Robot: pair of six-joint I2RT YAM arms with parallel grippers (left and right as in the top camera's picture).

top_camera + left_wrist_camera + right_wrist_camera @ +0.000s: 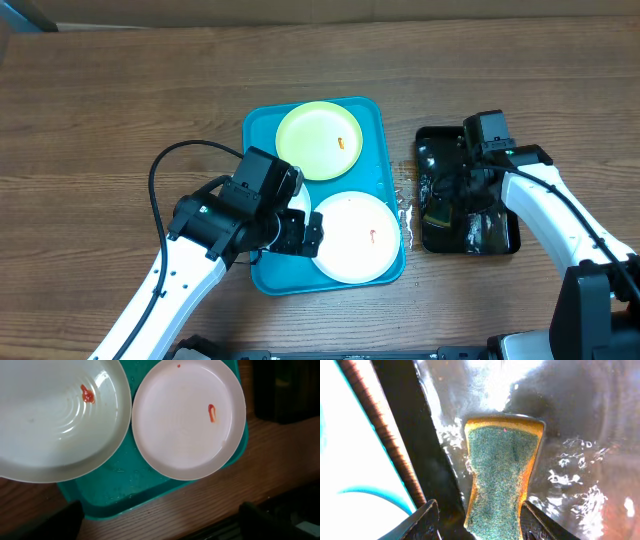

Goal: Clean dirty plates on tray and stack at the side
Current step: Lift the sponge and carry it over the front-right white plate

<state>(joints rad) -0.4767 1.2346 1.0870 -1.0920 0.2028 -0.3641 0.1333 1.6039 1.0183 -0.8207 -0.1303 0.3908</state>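
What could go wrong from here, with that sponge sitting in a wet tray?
The sponge lies in a puddled black tray, with the open right gripper astride it. Lifted soaked, it may drip across the table, where water already glints beside the turquoise tray. The white plate crowds that tray's rim, so a scrubbing push might slide or tip it.

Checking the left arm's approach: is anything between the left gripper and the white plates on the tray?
Nothing visible does. The open left gripper hangs above the white plates on the tray; only red smears lie on them.
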